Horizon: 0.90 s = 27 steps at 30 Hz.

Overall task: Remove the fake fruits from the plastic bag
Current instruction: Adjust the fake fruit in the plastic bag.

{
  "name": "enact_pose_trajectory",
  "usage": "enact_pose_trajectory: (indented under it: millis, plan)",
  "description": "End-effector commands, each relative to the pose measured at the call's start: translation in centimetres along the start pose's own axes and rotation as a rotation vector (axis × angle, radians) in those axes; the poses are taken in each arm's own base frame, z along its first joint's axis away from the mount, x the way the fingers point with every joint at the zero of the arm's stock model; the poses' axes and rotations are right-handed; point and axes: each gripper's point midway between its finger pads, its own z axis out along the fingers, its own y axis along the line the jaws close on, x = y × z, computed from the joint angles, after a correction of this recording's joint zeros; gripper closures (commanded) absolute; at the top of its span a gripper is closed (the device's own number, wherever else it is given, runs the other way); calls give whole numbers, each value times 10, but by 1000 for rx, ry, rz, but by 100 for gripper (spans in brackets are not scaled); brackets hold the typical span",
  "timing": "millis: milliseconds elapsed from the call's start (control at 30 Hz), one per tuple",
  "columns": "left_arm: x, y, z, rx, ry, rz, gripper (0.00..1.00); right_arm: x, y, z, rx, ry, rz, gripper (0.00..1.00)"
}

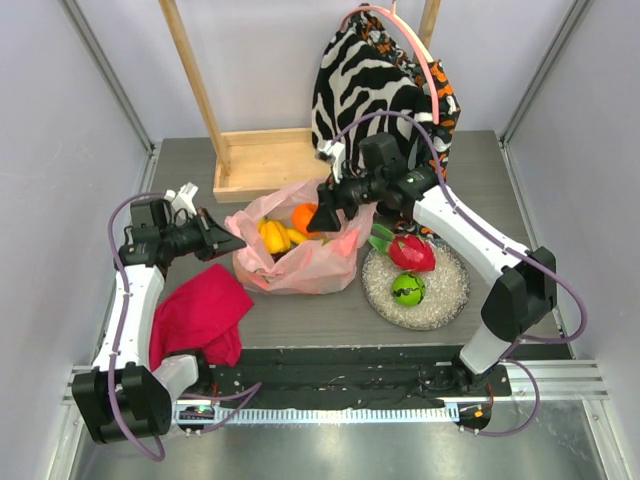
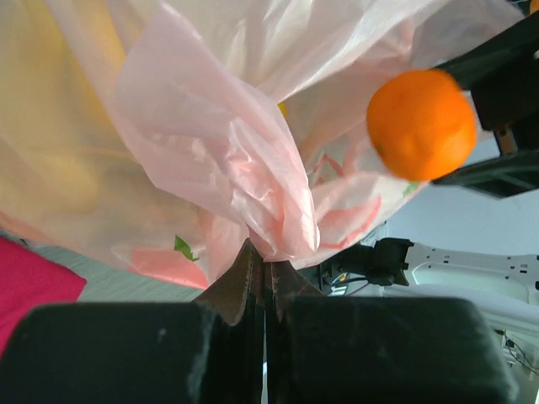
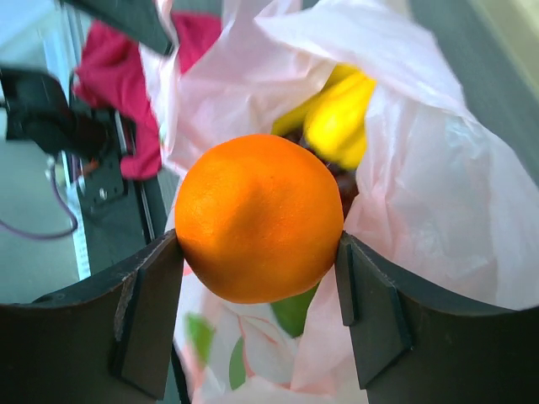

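**Orange gripped at the bag's mouth, plate off to the right**

Closed with the right jaws on the orange, one pad on each flank; round fruit, so no long axis to mind. Pinched tight with the left jaws on a twist of the bag at its left edge, holding the mouth up and open. Just beyond the orange, inside the bag: yellow fruit and a dark fruit under it, hard to name through the film. Already on the plate, just right of the bag: red fruit and toy watermelon. Likely next: jaws open here, letting the orange go into the bag; right arm by far the nearer. In the way: only the bag's raised right rim, liable to snag and drag. Farther out on the desk: red cloth near left, zebra bag behind, wooden frame back left.
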Motion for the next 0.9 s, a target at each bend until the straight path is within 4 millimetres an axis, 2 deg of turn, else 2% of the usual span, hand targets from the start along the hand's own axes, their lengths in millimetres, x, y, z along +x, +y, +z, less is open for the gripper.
enact_pose_trajectory:
  millis: [0, 100, 167, 200, 300, 367, 433, 467, 533, 567, 600, 633, 667, 733, 767, 867]
  plan:
    - [-17, -16, -2, 33, -41, 58, 100, -29, 3, 5, -74, -122, 96, 46]
    - [-14, -10, -3, 2, -43, 50, 100, -5, -3, 38, -86, -64, 132, 49]
    - [-9, 6, -2, -66, -51, 21, 100, 14, -3, 53, -90, -14, 133, 50]
    - [-4, 12, -2, -91, -47, 3, 100, 29, 6, 68, -104, 33, 129, 52]
    - [16, 27, -1, -133, -24, -85, 100, 59, 6, 87, -61, 99, 142, 52]
    - [33, 36, -4, -173, 2, -147, 100, 66, 5, 98, -18, 98, 173, 53]
    - [45, 34, -8, -169, 24, -170, 100, 77, 3, 103, 29, 116, 173, 51]
    - [52, 35, -10, -179, 39, -187, 100, 81, -4, 103, 75, 122, 162, 51]
    - [61, 41, -12, -202, 45, -185, 100, 86, -13, 100, 135, 126, 151, 41]
    - [65, 44, -14, -214, 46, -187, 100, 85, -24, 97, 203, 124, 133, 35]
    - [69, 51, -15, -248, 45, -189, 100, 85, -28, 93, 229, 121, 123, 23]
    - [75, 58, -14, -269, 51, -215, 100, 84, -29, 89, 250, 125, 104, 19]
    - [79, 58, -15, -272, 57, -226, 100, 72, -28, 78, 263, 103, 51, 16]
    - [82, 61, -15, -285, 69, -243, 100, 68, -18, 66, 244, 112, 9, 11]
    - [84, 62, -15, -287, 80, -252, 100, 56, -8, 54, 237, 90, -51, 1]
    - [85, 62, -13, -281, 87, -264, 100, 50, 5, 39, 210, 83, -95, 0]
